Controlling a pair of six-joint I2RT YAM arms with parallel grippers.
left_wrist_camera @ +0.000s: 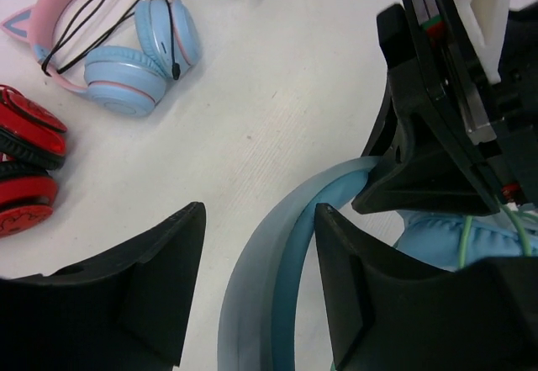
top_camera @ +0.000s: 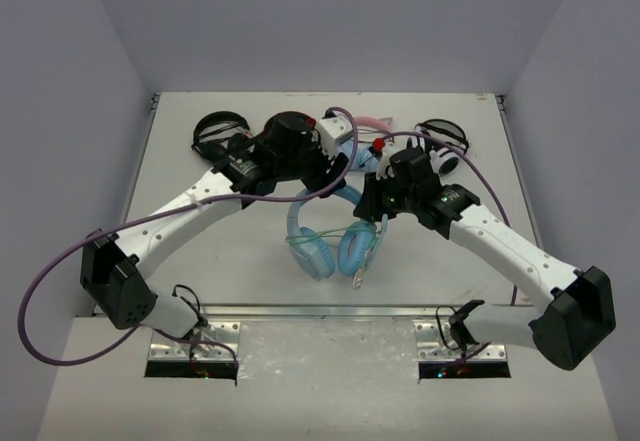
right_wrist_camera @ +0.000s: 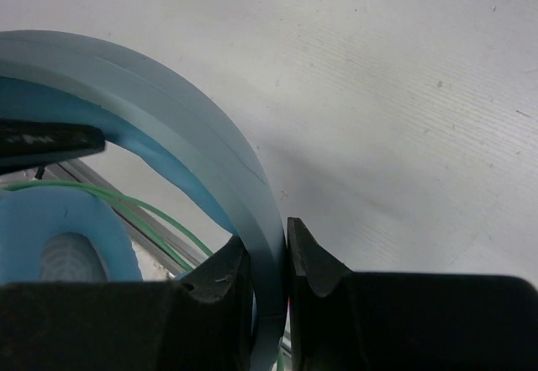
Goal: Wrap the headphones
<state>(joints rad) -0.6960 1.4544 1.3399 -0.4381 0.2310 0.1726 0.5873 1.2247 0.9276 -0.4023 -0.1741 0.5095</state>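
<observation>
Headphones (top_camera: 318, 253) hang above the surface (top_camera: 250, 276), headband (right_wrist_camera: 210, 135) pinched by the right hand (right_wrist_camera: 267, 249) while the left hand (left_wrist_camera: 261, 213) sits spread wide around it.

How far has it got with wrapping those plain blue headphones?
Largely done. Done: the right gripper grips the headphones by the headband. In hand: the left gripper, open, straddles the same band. Left: setting the headphones down and letting go; the green cable is wound around the cups.
</observation>
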